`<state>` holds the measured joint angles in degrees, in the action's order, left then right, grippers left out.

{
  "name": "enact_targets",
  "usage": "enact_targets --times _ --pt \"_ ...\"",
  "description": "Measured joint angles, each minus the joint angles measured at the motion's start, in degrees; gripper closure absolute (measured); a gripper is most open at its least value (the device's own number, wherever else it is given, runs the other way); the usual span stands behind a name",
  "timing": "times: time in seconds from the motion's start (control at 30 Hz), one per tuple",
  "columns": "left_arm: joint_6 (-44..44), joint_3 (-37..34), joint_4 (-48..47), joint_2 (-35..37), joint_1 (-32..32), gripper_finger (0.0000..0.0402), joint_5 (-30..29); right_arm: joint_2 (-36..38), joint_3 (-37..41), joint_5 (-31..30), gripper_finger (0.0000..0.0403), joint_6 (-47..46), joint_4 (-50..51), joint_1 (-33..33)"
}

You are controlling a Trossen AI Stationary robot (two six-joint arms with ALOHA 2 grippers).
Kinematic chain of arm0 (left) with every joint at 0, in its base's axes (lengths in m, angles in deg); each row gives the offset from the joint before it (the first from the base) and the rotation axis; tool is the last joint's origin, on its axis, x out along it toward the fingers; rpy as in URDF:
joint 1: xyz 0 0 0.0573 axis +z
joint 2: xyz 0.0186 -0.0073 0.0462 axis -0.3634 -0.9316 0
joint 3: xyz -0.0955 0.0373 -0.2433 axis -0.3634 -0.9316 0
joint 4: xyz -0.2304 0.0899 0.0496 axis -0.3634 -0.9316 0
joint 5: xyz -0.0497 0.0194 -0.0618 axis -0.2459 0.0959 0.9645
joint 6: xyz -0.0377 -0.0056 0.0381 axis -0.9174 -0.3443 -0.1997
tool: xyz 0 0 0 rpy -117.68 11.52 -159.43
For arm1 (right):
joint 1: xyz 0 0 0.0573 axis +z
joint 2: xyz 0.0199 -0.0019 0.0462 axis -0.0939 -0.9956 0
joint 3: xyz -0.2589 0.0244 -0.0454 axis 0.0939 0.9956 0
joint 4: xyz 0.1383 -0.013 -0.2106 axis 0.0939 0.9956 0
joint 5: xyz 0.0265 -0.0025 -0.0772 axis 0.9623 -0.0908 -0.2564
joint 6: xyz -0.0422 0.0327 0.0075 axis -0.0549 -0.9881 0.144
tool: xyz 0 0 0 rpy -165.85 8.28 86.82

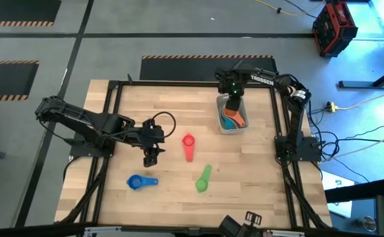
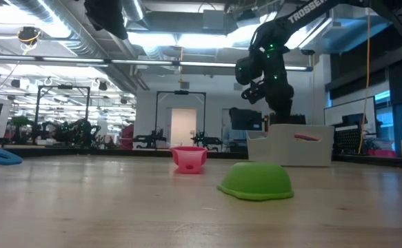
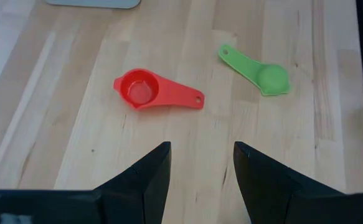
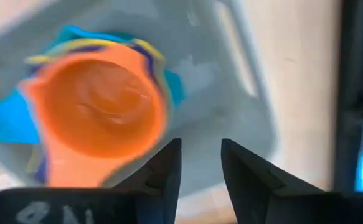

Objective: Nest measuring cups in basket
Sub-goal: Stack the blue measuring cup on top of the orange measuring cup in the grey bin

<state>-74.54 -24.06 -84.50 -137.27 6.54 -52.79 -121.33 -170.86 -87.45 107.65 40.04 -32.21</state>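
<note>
The basket [image 1: 226, 126] stands near the table's far right part. An orange cup [image 4: 97, 118] sits in it on top of yellow, purple and teal cups, its handle [image 2: 305, 137] lying within the rim. My right gripper [image 4: 201, 158] hovers open just above the basket [image 4: 231, 74], beside the orange cup. A red cup [image 1: 188, 146] lies upright mid-table. A green cup [image 2: 256, 180] lies bowl down nearer the front. A blue cup [image 1: 141, 182] lies front left. My left gripper [image 3: 202, 163] is open, above the table left of the red cup [image 3: 150, 92].
A black frame [image 1: 112, 125] runs along the table's edges. Bare wood lies between the red cup and the basket. The green cup [image 3: 259, 73] lies apart from the red one. Beyond the table are a red toolbox [image 1: 334, 26] and cables on the floor.
</note>
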Motion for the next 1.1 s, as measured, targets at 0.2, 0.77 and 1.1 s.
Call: enact_targets --times 0.2,0.77,1.1 --pt "-1.51 0.0 -1.53 0.0 0.0 0.0234 2.59 0.54 0.0 -1.49 0.0284 1.28 1.26 0.0" --pt "-43.2 0.0 -18.93 0.0 -10.45 0.0234 9.71 10.38 -0.09 22.42 0.0284 1.36 -8.52 10.9" --pt "-62.74 0.04 -19.88 -3.09 -23.92 0.0234 5.16 10.4 1.34 22.25 0.0284 1.09 -11.56 24.01"
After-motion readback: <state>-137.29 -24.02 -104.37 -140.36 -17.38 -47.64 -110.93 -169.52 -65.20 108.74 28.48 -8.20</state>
